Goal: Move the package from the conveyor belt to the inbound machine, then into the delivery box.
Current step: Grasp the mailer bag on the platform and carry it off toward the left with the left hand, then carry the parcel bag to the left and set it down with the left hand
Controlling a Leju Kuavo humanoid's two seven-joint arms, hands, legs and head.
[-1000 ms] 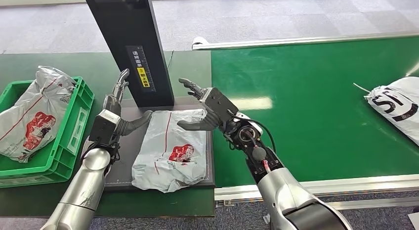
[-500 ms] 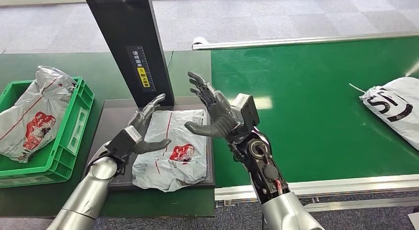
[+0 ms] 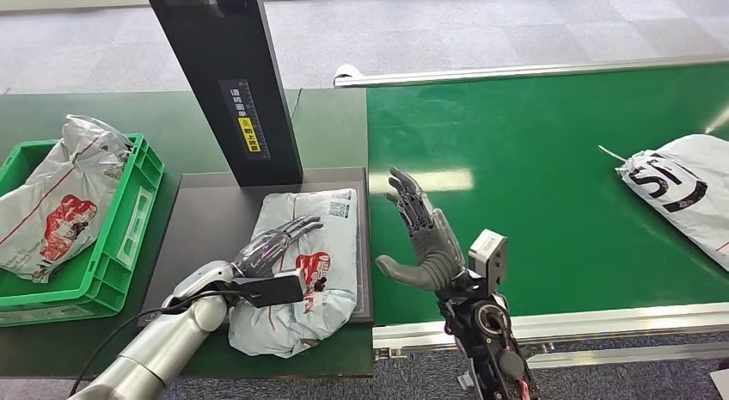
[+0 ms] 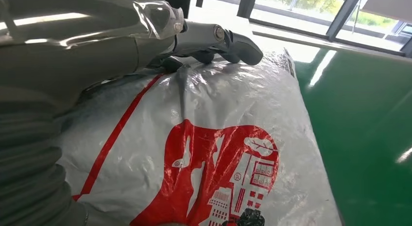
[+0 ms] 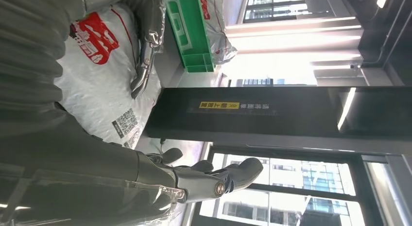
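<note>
Head view: the package lies on the dark platform of the inbound machine. The left hand rests flat on it, fingers extended, gripping nothing. The right hand hangs spread and empty above the conveyor belt. The green delivery box stands left.

Left wrist view: fingers lie on the package's plastic.

Right wrist view: right-hand fingers are apart.
</note>
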